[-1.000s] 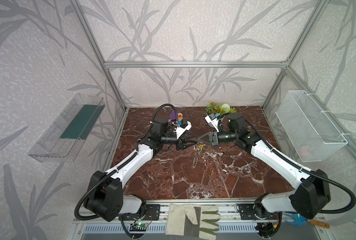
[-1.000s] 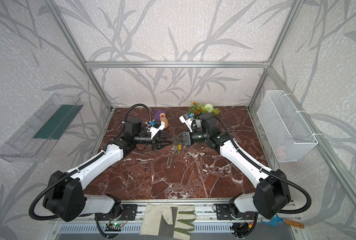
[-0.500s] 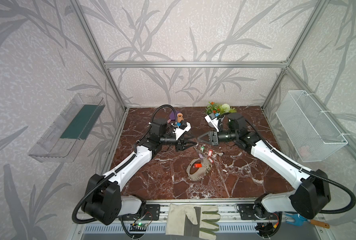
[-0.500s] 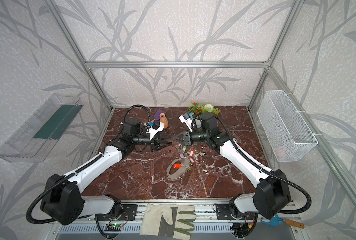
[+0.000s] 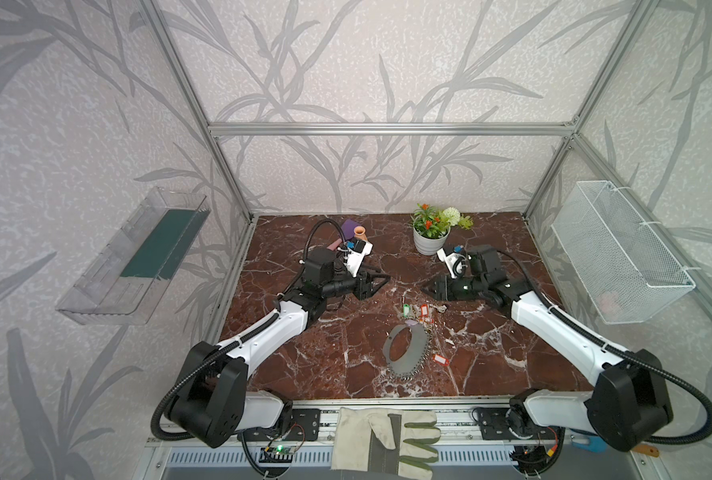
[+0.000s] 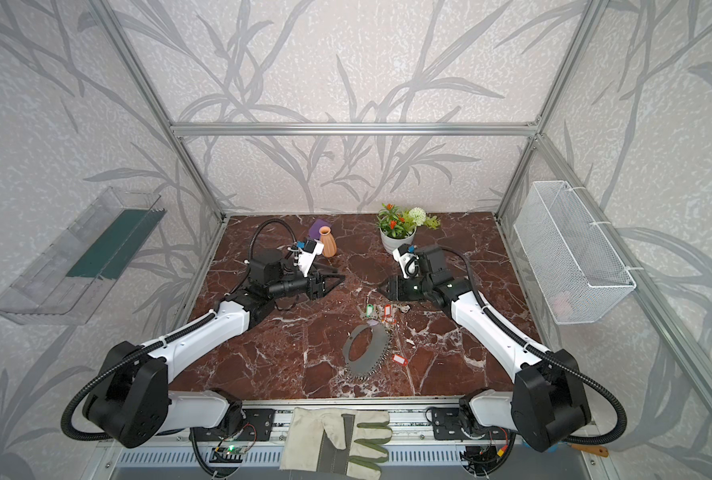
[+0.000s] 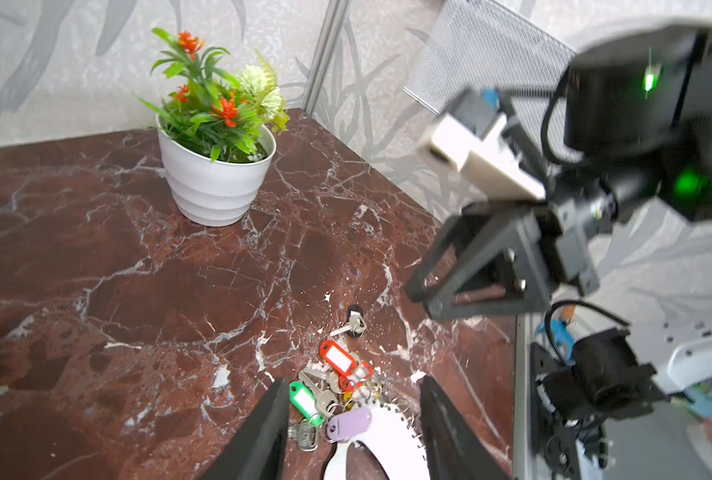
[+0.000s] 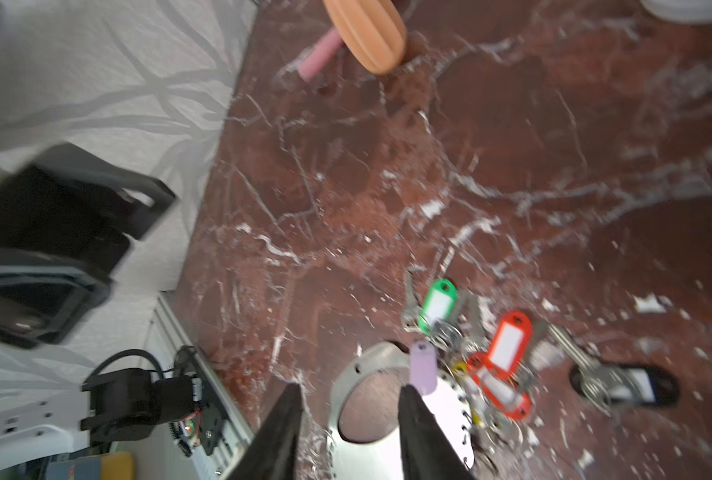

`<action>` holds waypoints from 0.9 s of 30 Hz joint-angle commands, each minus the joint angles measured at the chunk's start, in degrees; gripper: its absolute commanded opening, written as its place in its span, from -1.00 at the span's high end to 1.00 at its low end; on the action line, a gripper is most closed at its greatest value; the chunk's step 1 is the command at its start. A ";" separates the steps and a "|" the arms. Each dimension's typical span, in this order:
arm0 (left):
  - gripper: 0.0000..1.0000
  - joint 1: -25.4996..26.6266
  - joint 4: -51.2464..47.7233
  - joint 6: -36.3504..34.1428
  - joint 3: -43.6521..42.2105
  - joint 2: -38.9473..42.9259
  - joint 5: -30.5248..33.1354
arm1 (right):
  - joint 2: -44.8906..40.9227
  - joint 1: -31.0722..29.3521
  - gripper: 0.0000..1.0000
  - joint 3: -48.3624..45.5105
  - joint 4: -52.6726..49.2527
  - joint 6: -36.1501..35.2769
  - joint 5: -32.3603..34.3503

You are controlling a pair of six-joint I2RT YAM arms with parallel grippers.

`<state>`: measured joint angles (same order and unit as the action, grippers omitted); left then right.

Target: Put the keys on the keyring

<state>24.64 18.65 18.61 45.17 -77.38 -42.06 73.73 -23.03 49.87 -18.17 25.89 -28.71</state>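
Observation:
The keyring (image 5: 406, 347), a flat grey oval plate fringed with small rings, lies on the marble table in both top views (image 6: 364, 349). Keys (image 5: 414, 311) with green, red and lilac tags cluster at its far end. One red tag (image 5: 440, 359) lies at its right edge. A loose key with a black head (image 7: 352, 322) rests apart. My left gripper (image 5: 383, 280) hovers open, left of the cluster. My right gripper (image 5: 427, 289) hovers open on the right. In the wrist views both pairs of fingers (image 7: 271, 415) (image 8: 416, 419) stand apart, holding nothing, above the keyring (image 8: 370, 370).
A white plant pot (image 5: 431, 241) and an orange vase (image 5: 360, 230) stand at the back. A wire basket (image 5: 620, 257) hangs on the right wall and a clear shelf (image 5: 138, 257) on the left. A work glove (image 5: 383, 436) lies on the front rail.
The keyring, held up between both grippers a second ago, has dropped onto the table. My right gripper has opened, and both grippers have drawn apart.

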 commanded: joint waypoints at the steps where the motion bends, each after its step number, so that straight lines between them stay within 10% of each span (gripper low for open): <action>1: -0.10 3.13 -2.10 13.13 -0.86 -0.27 3.69 | -4.11 -0.26 0.07 -7.55 -1.48 3.58 6.28; 16: 0.05 20.55 -35.98 8.88 -0.02 -7.14 28.20 | 4.09 -4.61 0.20 -22.86 18.58 14.00 2.54; 27: -0.15 28.57 -41.87 5.78 10.20 -20.87 40.15 | -8.87 -6.06 -0.06 -26.25 7.60 13.52 9.24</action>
<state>52.62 -19.90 25.08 53.23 -96.71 -7.70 68.18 -28.64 24.77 -6.00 39.07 -22.37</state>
